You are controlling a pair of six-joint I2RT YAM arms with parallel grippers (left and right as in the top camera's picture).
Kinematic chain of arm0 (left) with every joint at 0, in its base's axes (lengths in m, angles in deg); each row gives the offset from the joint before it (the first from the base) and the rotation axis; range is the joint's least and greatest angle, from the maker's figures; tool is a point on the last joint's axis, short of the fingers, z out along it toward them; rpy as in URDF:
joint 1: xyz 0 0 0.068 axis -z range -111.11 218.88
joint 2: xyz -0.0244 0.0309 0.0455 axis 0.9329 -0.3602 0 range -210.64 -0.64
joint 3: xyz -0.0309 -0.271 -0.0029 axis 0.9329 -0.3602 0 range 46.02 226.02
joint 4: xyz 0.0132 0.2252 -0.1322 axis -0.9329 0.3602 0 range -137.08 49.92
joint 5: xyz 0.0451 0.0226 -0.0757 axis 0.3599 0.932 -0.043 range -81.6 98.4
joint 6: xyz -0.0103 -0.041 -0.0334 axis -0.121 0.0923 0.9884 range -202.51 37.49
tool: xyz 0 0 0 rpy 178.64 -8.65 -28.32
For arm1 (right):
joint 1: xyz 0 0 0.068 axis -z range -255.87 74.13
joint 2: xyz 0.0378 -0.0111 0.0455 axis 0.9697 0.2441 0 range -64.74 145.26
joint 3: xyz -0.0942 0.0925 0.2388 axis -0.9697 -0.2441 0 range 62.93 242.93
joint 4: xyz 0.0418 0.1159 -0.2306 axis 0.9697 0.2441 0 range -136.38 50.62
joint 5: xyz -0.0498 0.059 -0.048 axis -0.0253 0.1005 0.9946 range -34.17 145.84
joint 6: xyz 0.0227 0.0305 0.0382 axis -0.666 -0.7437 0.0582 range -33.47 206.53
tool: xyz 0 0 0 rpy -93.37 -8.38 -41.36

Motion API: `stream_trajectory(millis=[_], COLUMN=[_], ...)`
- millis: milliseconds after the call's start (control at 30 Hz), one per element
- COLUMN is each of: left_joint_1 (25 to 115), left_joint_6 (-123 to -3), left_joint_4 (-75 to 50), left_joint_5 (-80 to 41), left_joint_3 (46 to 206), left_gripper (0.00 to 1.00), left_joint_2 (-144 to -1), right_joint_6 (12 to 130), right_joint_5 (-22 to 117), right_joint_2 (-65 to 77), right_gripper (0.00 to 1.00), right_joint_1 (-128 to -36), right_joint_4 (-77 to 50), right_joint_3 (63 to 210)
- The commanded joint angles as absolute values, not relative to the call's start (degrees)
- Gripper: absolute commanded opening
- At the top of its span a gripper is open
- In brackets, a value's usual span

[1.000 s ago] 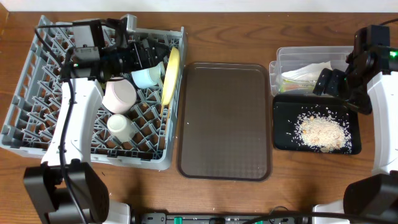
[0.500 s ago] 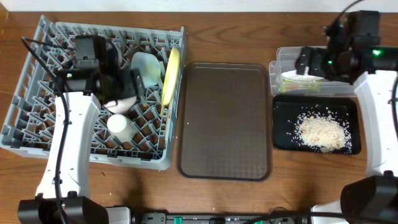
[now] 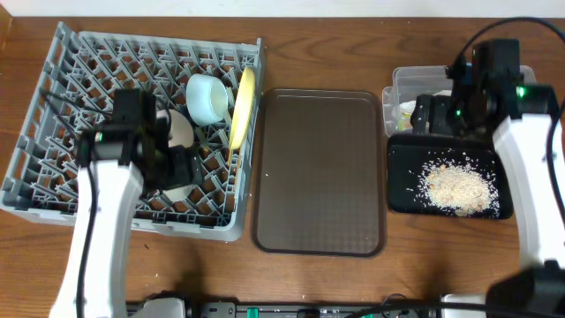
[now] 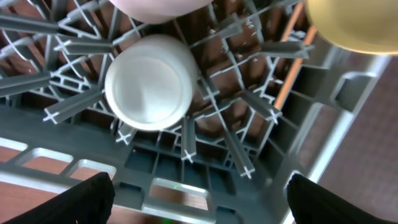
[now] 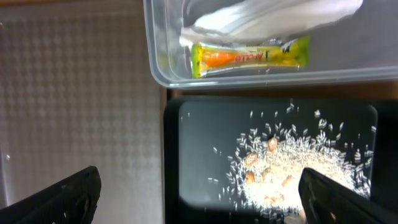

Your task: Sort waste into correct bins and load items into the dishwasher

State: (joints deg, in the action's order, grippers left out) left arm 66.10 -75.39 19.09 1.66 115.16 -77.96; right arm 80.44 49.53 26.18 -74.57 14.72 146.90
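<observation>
The grey dish rack (image 3: 53,106) holds the light-blue bowl (image 3: 207,97), the pale-yellow plate (image 3: 240,108) standing on edge, and the pinkish-white bowl (image 3: 181,128), which my left arm partly hides. My left gripper (image 3: 190,168) is open and empty over the rack's front part, above an upturned white cup (image 4: 149,82). A thin wooden stick (image 4: 289,78) lies among the pegs. My right gripper (image 3: 433,115) is open and empty over the edge between the clear tub (image 3: 406,84) and the black tray (image 3: 406,185). The tub holds the napkin (image 5: 273,15) and the sachet (image 5: 249,56). The rice crumbs (image 3: 455,187) lie in the black tray.
The dark brown serving tray (image 3: 320,172) lies between the rack and the bins, with nothing on it. The rack's pegs stand close below my left fingers (image 4: 199,205). The tub wall (image 5: 155,62) and the black tray's rim (image 5: 171,155) lie below my right fingers (image 5: 199,199).
My left gripper drew back toward the rack's front. My right gripper swung over the tub, then toward the black tray.
</observation>
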Motion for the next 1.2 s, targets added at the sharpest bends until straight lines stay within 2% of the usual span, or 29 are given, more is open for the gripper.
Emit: stream_trajectory(millis=[0,200,467,833,1167], left_joint_1=[66.2,66.2,66.2,66.2,66.2], left_joint_6=[-78.9,-82.2,-82.3,-82.3,-82.3], left_joint_4=[13.3,1.5,0.6,0.6,0.6], left_joint_5=[-0.5,-3.6,-3.6,-3.6,-3.6], left_joint_3=[108.0,94.8,90.3,90.3,90.3], left_gripper=[0.92,0.92,0.92,0.92,0.92], left_joint_2=[-66.1,-44.8,-27.7,-26.4,-26.4], right_joint_6=[79.7,79.7,79.7,79.7,79.7], right_joint_5=[50.1,53.8,53.9,53.9,53.9], right_joint_2=[12.9,-7.1,-23.0,-25.3,-26.2], right_gripper=[0.99,0.99,0.99,0.99,0.99], right_joint_1=[-74.8,-74.8,-74.8,-74.8,-74.8], right_joint_4=[7.0,-1.2,7.8,22.3,22.2], right_joint_3=[135.4,119.8,113.7,113.7,113.6])
